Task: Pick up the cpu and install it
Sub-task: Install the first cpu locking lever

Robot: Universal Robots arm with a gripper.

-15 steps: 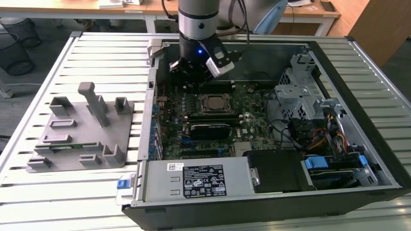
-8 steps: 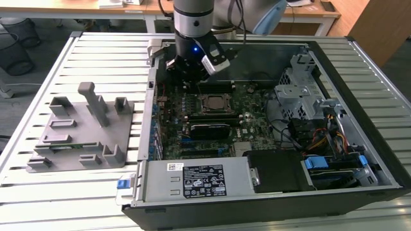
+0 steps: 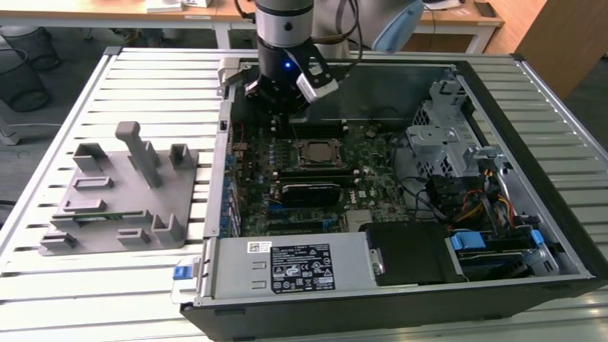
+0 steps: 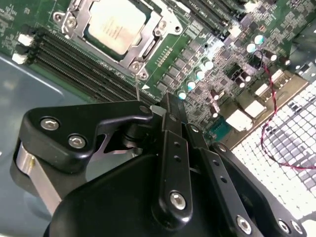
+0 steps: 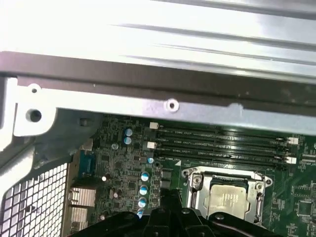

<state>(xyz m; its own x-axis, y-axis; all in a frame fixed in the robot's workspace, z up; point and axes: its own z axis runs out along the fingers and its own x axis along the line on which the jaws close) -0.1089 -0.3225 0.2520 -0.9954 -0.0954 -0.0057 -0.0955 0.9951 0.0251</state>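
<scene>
The cpu (image 4: 116, 23) sits in its socket; the end effector (image 4: 170, 106) hangs near it.

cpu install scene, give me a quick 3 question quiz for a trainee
1. True or false: the cpu already sits in the motherboard socket.
2. In the exterior view, where is the grey plastic fixture relative to the computer case? A) inside it B) outside it, towards the exterior view's left C) on top of the power supply
3. Fill in: in the exterior view the gripper hangs over the far part of the ____, beyond the socket.

Key
1. True: its silvery top plate lies inside the socket frame in both wrist views.
2. B
3. motherboard
</scene>
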